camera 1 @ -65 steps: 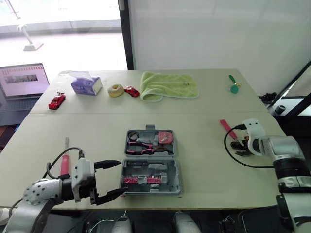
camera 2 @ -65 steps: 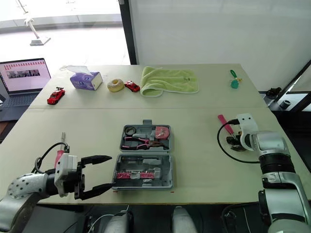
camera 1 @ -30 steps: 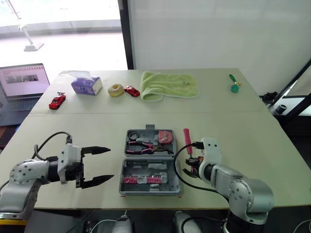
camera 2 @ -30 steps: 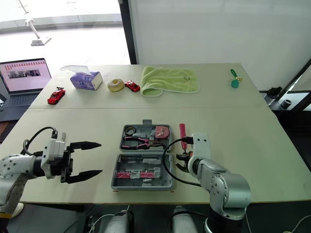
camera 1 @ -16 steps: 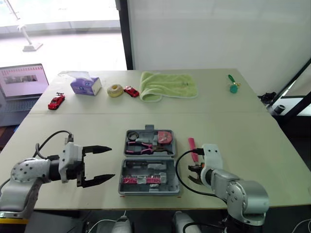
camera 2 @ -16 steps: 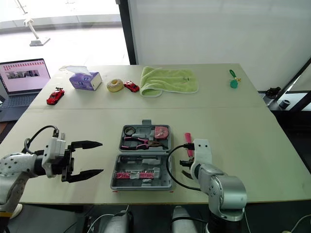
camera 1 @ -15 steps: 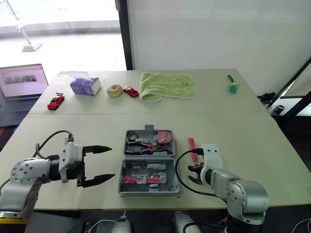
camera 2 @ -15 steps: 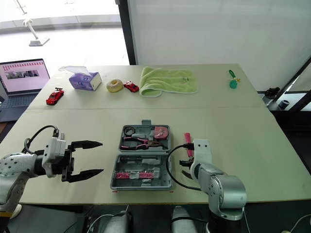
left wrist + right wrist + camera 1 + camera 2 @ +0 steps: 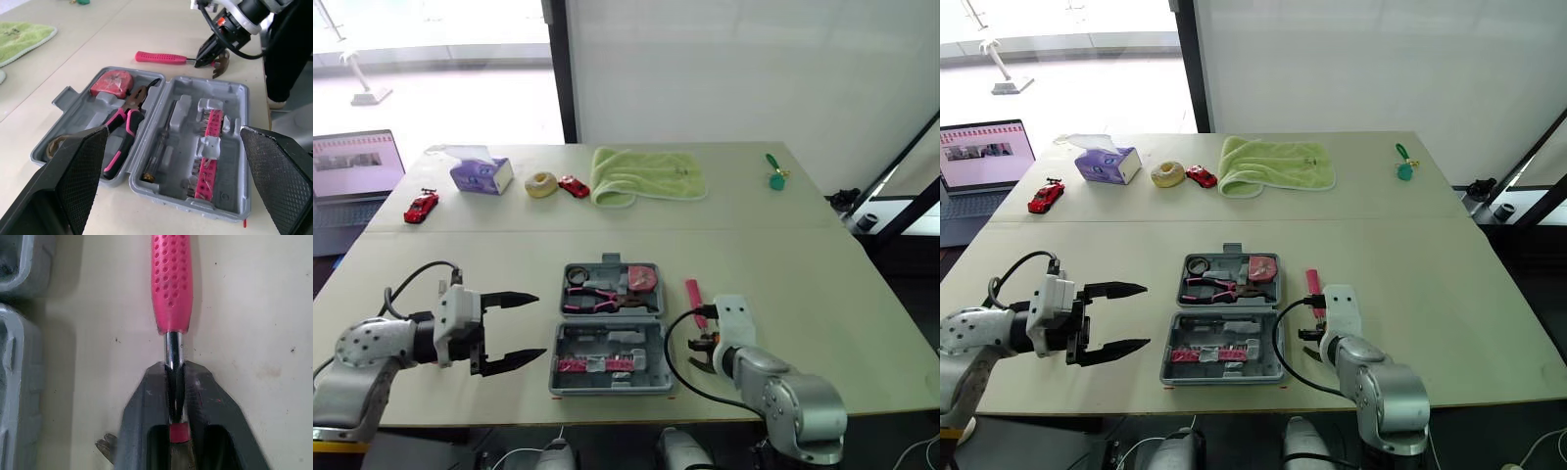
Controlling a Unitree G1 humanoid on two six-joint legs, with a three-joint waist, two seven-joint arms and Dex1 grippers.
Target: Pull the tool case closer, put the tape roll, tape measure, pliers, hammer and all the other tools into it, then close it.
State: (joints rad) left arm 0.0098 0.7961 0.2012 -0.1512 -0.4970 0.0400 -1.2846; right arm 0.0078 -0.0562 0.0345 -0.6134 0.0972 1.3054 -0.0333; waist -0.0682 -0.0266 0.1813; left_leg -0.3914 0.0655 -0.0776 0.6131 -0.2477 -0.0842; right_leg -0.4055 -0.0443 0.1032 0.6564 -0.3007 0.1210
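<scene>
Both grippers sit by the open tool case (image 9: 234,105): the right gripper (image 9: 174,369) is clamped on the metal shaft of the hammer (image 9: 171,284), just right of the case; the left gripper (image 9: 541,325) gapes wide, left of it.

"The head pair looks down on the whole worktop (image 9: 783,245) from its near edge?"
"Yes. The left wrist sits low, facing the open case (image 9: 149,147). The right wrist hangs tight above the hammer (image 9: 171,284). Both wrists catch it."
</scene>
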